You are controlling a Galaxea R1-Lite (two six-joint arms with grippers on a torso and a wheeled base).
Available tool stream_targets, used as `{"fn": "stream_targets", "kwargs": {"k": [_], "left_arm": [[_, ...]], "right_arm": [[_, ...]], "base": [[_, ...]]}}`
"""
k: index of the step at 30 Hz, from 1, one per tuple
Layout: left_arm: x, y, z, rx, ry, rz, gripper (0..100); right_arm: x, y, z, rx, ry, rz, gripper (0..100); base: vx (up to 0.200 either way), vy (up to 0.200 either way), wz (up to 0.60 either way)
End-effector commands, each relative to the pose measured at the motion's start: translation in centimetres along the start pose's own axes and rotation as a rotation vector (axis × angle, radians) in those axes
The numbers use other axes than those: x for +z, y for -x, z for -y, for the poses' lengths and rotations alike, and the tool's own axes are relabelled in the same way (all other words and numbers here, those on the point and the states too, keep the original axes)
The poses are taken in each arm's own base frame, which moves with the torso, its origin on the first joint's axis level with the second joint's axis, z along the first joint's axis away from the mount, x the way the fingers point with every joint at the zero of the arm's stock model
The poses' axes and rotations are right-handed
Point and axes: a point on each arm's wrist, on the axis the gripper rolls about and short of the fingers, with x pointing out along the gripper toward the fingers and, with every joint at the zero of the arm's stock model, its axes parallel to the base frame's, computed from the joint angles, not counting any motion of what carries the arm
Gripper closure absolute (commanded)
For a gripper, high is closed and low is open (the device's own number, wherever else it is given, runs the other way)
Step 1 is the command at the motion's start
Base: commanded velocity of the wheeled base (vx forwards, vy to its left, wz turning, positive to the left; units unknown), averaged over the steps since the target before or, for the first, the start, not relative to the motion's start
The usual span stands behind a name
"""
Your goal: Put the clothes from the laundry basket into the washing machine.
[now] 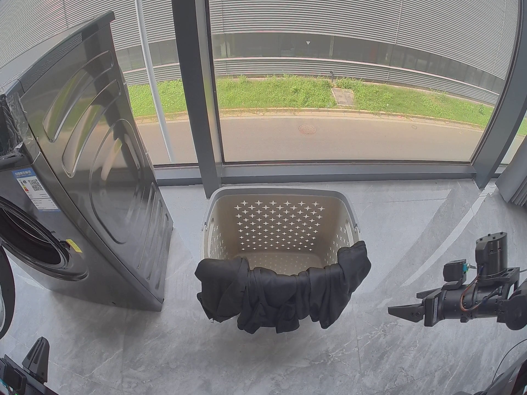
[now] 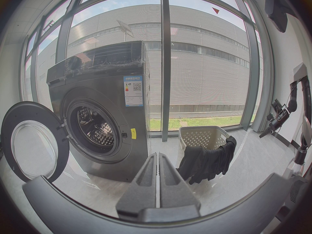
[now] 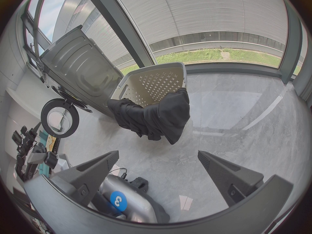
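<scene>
A beige laundry basket (image 1: pixel 280 220) stands on the floor before the window. Black clothes (image 1: pixel 280 294) hang over its near rim. The grey washing machine (image 1: pixel 93 165) stands left of the basket, its round door (image 2: pixel 32 147) swung open and the drum (image 2: pixel 94 130) exposed. My right gripper (image 1: pixel 403 305) hovers low to the right of the basket, open and holding nothing; its wrist view shows the clothes (image 3: pixel 152 116) beyond the spread gripper (image 3: pixel 156 155). My left gripper (image 2: pixel 157 156) is shut and holds nothing, near the front left, facing the machine and the basket (image 2: pixel 201 137).
A glass window wall with a dark pillar (image 1: pixel 195 83) runs right behind the basket and machine. Bare marble floor (image 1: pixel 428 231) spreads right of the basket and in front of it. The open door takes up room in front of the machine.
</scene>
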Motion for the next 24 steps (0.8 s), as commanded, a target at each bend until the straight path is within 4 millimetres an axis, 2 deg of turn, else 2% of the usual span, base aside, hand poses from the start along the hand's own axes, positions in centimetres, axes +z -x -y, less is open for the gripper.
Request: {"fn": "stream_targets", "kwargs": {"k": [1,10,24], "left_arm": [[-0.5,0.0,0.0,0.001,0.001,0.000,100],[-0.5,0.0,0.0,0.001,0.002,0.000,100],[-0.5,0.0,0.0,0.001,0.001,0.000,100]], "right_arm": [[-1.0,-4.5,0.2,-0.001,-0.006,-0.084,0],[-1.0,-9.0,0.5,-0.013,0.003,-0.061,0],[0.1,-12.6,-0.1,-0.036,-0.002,-0.023,0]], "base": [[0.000,0.000,0.00],[0.000,0.000,0.00],[0.000,0.000,0.00]]}}
